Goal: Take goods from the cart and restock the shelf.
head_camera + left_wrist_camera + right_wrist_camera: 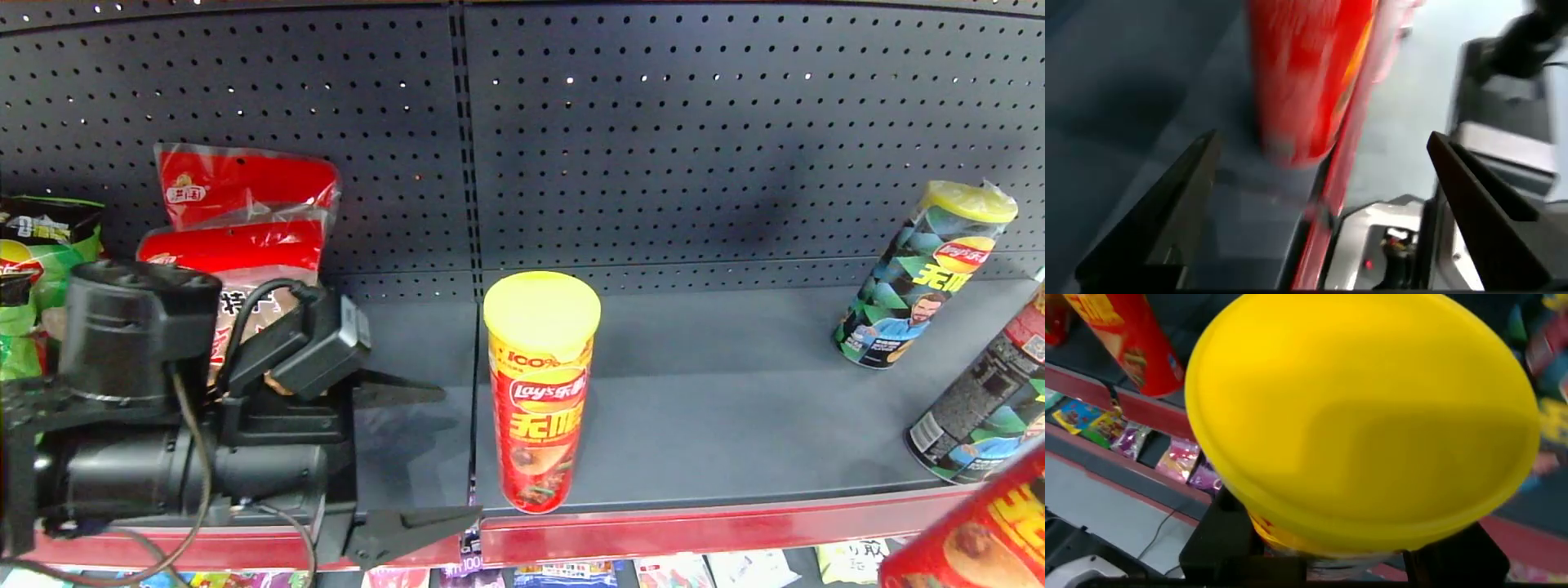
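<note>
Centre frame, at the shelf (735, 425) front edge, red chip canister (540, 392) stands upright: likely light, stiff, slick; best held mid-body. Left gripper (459, 454) gapes empty just beside it, lower left. Right gripper (1335, 559) clamps a second canister (1364, 416), lower right.
</note>
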